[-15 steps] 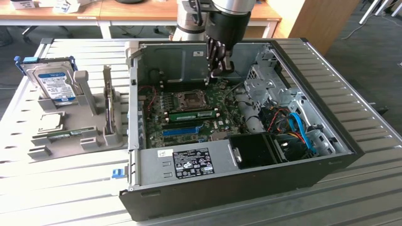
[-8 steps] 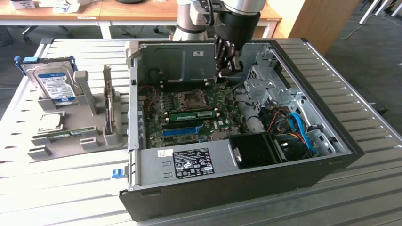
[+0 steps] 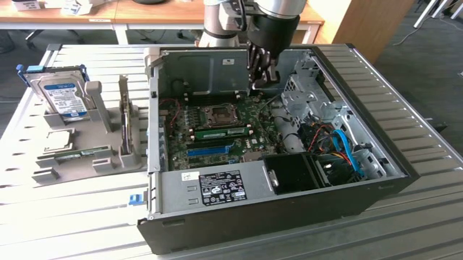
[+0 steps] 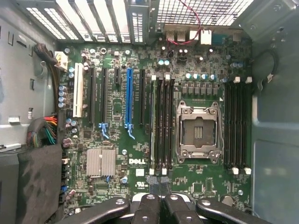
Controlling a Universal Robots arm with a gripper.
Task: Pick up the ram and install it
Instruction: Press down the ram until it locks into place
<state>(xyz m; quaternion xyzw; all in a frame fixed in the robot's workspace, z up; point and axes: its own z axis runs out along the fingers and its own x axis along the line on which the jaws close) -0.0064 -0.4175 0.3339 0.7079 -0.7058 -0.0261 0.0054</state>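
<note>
Ram (image 3: pixel 220 131): stands on edge in a black slot of the motherboard (image 4: pixel 210 179), between the processor socket (image 3: pixel 217 114) and the long blue slot (image 3: pixel 210 150), inside the open computer case (image 3: pixel 253 227). Appears in the wrist view as a thin green line beside the empty black slots. Seems already in its place, so probably the seating of the stick as the step in hand. Cannot tell whether the white clips (image 4: pixel 164 171) at the slot ends are locked.

To do this step well: keep the stick exactly in line with the slot, push straight down and never sideways, give equal pressure on both ends, and stop when both clips close. Avoid any touch on the open socket, surely the most delicate part here. Do not twist the thin board.

Hand (image 3: pixel 264 81): hangs inside the case above the far part of the board, well apart from the ram, with fingers (image 4: pixel 149 210) pressed together and holding nothing. Points almost straight down.

Arm (image 3: pixel 275 21): enters the case from above on the far side, nearly vertical, with the wrist camera looking flat onto the board.

Also, in the grey holder (image 3: pixel 94 162) on the table (image 3: pixel 405 227) at the exterior view's left: another small green strip (image 3: pixel 75 154), too small to name with certainty.
</note>
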